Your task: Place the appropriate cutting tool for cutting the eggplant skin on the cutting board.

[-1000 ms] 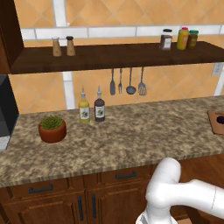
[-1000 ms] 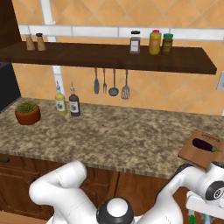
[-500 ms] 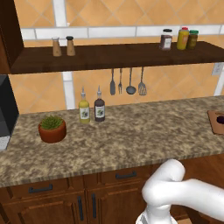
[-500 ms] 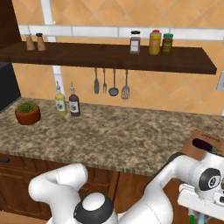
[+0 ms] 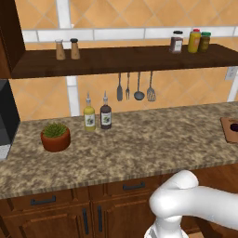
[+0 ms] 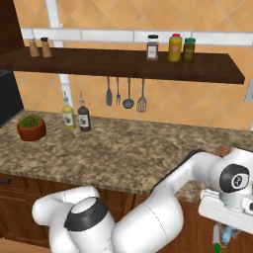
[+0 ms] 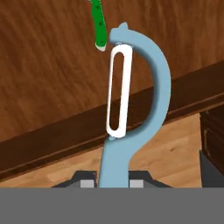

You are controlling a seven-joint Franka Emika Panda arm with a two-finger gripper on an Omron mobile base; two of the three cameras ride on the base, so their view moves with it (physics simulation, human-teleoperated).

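Observation:
My gripper (image 7: 113,176) is shut on the handle of a light blue peeler (image 7: 131,109) with a white blade, which points away from the hand toward dark wood cabinet fronts. A green speckled thing (image 7: 99,24) is near the peeler's tip; what it is cannot be told. In the right base view the gripper (image 6: 222,237) hangs low at the right, below counter height, with the blue peeler (image 6: 227,234) in it. The reddish-brown cutting board (image 5: 230,130) lies at the counter's far right edge with a dark eggplant (image 5: 234,126) on it.
A potted plant (image 5: 55,136) and two bottles (image 5: 97,115) stand on the granite counter (image 5: 139,148). Utensils (image 5: 135,88) hang under a shelf (image 5: 121,58) that carries shakers and jars. Cabinet drawers and doors (image 5: 93,204) face the base below the counter.
The wrist has risen a little in the right base view and now covers the cutting board there. The peeler stays in the gripper.

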